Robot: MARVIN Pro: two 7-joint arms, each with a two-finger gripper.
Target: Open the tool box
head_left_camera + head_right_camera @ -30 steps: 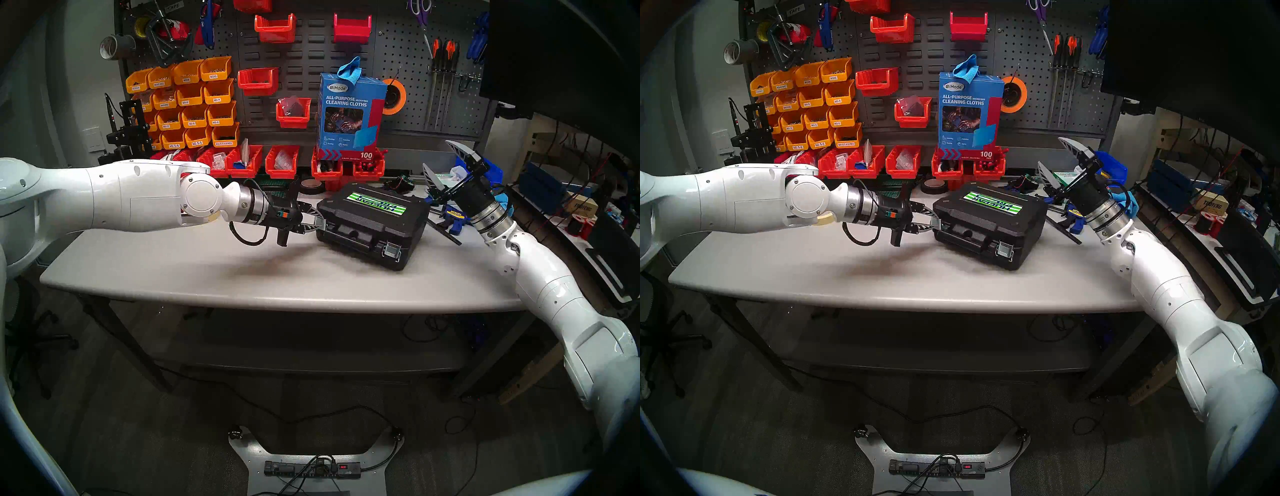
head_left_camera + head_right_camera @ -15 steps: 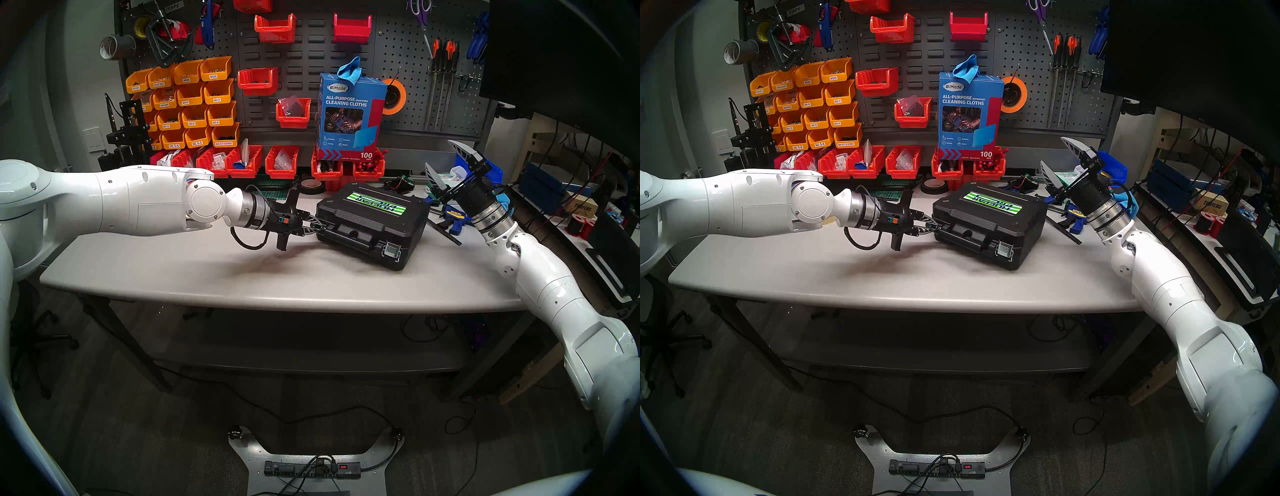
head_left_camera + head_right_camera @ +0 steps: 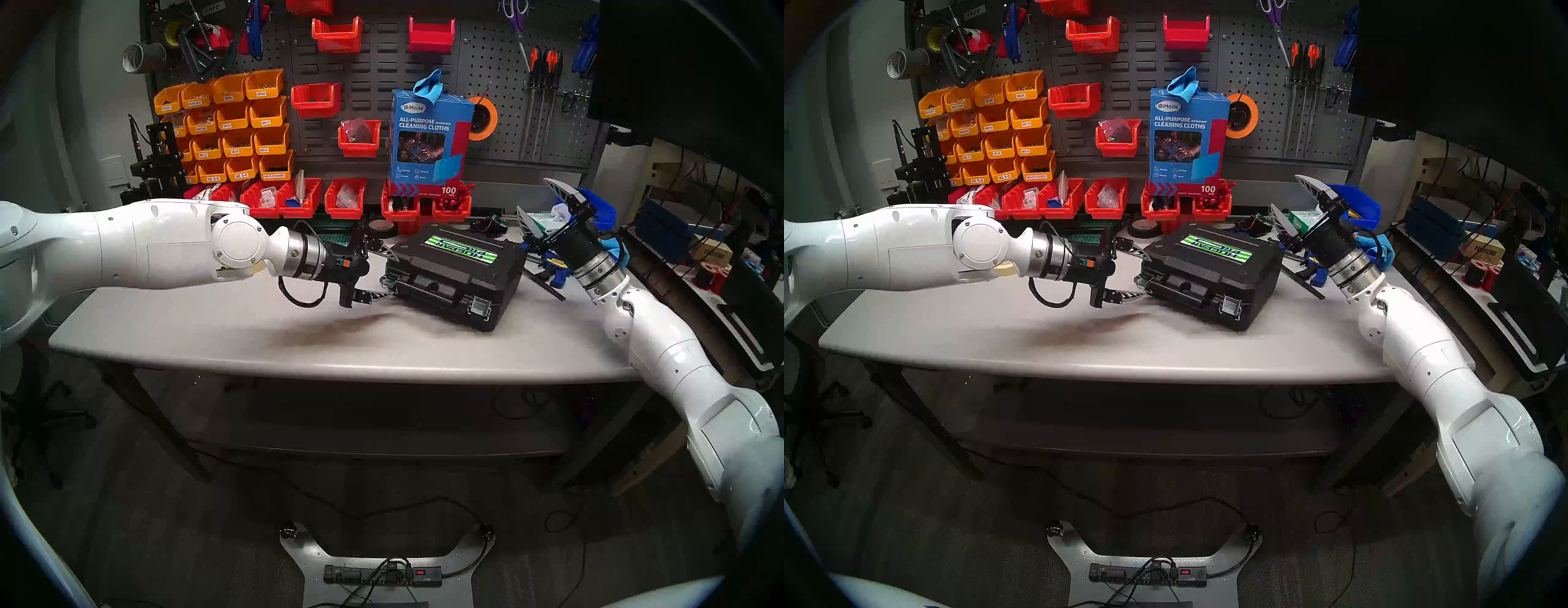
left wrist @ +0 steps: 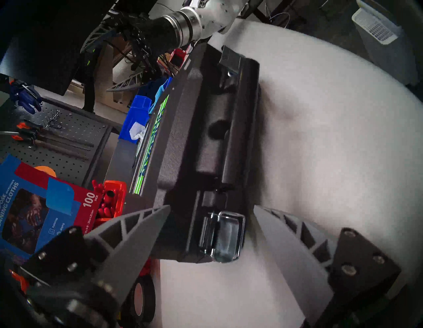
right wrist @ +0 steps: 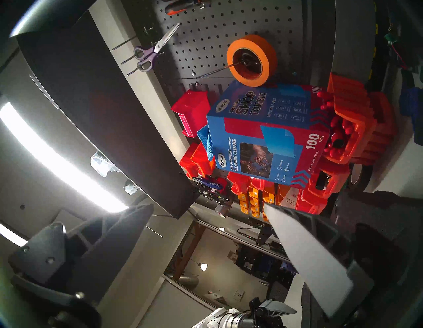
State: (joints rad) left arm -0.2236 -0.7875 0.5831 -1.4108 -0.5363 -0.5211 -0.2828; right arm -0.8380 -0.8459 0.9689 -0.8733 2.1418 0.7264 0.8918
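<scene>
One black textured hard-plastic tool box [image 3: 456, 276], lying flat on the grey table [image 3: 212, 335], right of middle, turned at an angle, lid down. One green-and-white striped sticker [image 3: 461, 250] on the lid. One black handle [image 3: 432, 285] on its front edge. Two silver metal latches: both swung out loose from the case.

Left gripper [image 3: 388, 271] at the box's left front corner, jaws spread apart, nothing held; in the left wrist view the left latch sits between the two fingers [image 4: 130, 236], no contact visible. Right gripper [image 3: 545, 204] raised above the table's right end, tilted upward, jaws wide apart, empty.

Behind the box: one tall blue cardboard cleaning-cloths box [image 3: 428, 140], one blue cloth [image 3: 429, 87] poking from its top. It stands on red plastic bins [image 3: 424, 204]; the right one holds small red pieces [image 5: 338, 132]. Other red bins in the table row hold small clear bags, contents too small to tell. Orange plastic bins [image 3: 231, 127] on the pegboard, at least fourteen, labelled, filled with small hardware. One blue plastic bin [image 3: 600, 210] behind the right gripper, white paper inside. One black tape roll [image 3: 382, 227] on the table, one orange tape roll [image 3: 483, 119] hung on the pegboard.
</scene>
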